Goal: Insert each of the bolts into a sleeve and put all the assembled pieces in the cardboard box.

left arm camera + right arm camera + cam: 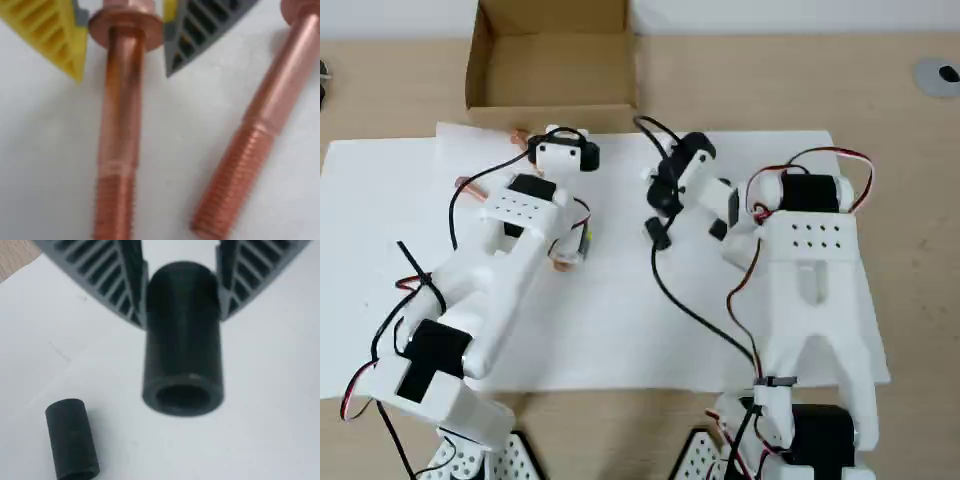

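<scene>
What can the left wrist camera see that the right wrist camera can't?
Left wrist camera: two copper bolts, the held bolt pinched by the left hand, the second bolt lying beside it. Right wrist camera: two black sleeves, the held sleeve in the right hand, the second sleeve lying nearby, plus a wooden table corner. Both: white paper underneath.

Coppery metal bolt [120, 135] — matt black sleeve [183, 340]

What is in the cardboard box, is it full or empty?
Empty. The high view looks down into the cardboard box and shows just its bare brown bottom, with nothing lying on it.
</scene>
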`<state>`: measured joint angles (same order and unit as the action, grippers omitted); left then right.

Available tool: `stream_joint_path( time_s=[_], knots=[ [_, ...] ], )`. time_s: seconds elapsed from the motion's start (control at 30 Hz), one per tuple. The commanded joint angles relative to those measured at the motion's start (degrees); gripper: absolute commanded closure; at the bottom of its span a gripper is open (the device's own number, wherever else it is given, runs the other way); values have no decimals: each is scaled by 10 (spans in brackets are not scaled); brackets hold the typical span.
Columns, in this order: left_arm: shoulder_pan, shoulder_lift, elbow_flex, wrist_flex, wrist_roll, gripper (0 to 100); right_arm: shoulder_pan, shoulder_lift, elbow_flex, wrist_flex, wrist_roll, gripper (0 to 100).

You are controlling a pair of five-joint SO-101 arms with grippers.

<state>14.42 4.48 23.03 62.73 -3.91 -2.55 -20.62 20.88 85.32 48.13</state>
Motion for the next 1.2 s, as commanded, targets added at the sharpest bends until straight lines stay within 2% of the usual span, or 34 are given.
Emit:
stream_joint_path(
  time_s=[0.0, 0.1, 0.23, 0.57, 0.7, 0.77, 1.03, 1.17],
  knots=[
    [2, -4, -2, 2, 7, 876, -5, -24, 0, -4, -4, 988],
    [2, -6, -2, 3, 15, 878, -4, -24, 0, -4, -4, 988],
    [4, -6, -2, 3, 15, 987, -4, -24, 0, -4, -4, 988],
    [3, -7, -7, 18, 11, 984, -4, -24, 0, -4, -4, 988],
    [6, -31, -7, 30, -32, 984, -4, -24, 0, -4, -4, 988],
    [2, -63, -7, 46, -77, 984, -4, -24, 0, -4, -4, 988],
    [-6, -207, -6, 175, -341, 985, -4, -24, 0, -4, -4, 988],
    [-4, -226, 16, 246, -519, 985, -6, -23, 0, -4, -4, 988]
  ],
)
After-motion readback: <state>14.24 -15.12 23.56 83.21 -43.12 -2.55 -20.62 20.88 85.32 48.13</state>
